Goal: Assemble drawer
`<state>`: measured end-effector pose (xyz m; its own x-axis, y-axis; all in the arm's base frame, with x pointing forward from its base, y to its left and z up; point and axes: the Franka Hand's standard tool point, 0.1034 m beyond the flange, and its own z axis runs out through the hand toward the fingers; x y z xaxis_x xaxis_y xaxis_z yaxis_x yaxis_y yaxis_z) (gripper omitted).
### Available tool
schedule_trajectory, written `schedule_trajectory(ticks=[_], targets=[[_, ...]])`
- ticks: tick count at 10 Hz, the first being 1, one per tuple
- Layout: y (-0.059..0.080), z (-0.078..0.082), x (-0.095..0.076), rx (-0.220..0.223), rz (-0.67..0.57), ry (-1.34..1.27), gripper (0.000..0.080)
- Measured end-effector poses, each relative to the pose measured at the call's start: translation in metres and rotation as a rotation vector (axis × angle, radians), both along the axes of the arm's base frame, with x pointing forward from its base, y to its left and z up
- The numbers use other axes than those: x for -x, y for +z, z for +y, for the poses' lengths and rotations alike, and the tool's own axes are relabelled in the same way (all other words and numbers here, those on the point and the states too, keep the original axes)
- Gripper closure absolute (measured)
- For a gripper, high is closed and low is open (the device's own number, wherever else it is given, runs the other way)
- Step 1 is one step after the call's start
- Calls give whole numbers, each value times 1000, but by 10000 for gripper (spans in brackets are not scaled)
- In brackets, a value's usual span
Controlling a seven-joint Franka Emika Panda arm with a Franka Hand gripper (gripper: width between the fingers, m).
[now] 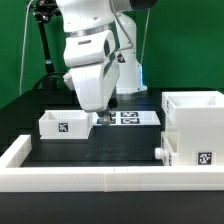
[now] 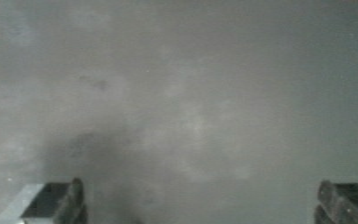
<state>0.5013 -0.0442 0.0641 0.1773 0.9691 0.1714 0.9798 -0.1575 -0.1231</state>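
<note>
Drawer [image 1: 193, 120] status: in separate white pieces on the table [image 1: 120, 150], and none of them was in the pincer.
Gripper [image 2: 197, 205]: jaws stood wide apart, nothing held. It pointed straight down, low over the table in the middle of the scene.
Fingertips [image 2: 51, 203]: the wrist view caught only the two tips at the frame's corners. Between them was a blurred grey surface and no more.
Arm [image 1: 88, 60]: big white body, upright over the gripper, and it hid much of the ground behind.
Marker board [image 1: 130, 118]: flat on the table, tags up, just beside the gripper toward the exterior view's right.
Tray [image 1: 63, 124]: shallow, open top up, near the gripper on the exterior view's left. A square tag faced the camera.
Housing [image 1: 198, 108]: tall open-topped box, well apart from the gripper at the exterior view's right, with a tag low on its front.
Knobbed piece [image 1: 168, 150]: low and white, against the housing's foot, a round knob on its end. Whether it sat inside the housing, I could not tell.
Border wall [image 1: 90, 178]: long and low, it ran across the front and up the exterior view's left side.
</note>
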Motion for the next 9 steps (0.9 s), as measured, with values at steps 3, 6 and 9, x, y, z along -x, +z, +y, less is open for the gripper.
schedule_trajectory(ticks=[3,6,9], targets=[[-1,0,1,-1,3,-1,150],[-2,0,1,-1,4,-1,150],[-2,0,1,1,9,-26,150]])
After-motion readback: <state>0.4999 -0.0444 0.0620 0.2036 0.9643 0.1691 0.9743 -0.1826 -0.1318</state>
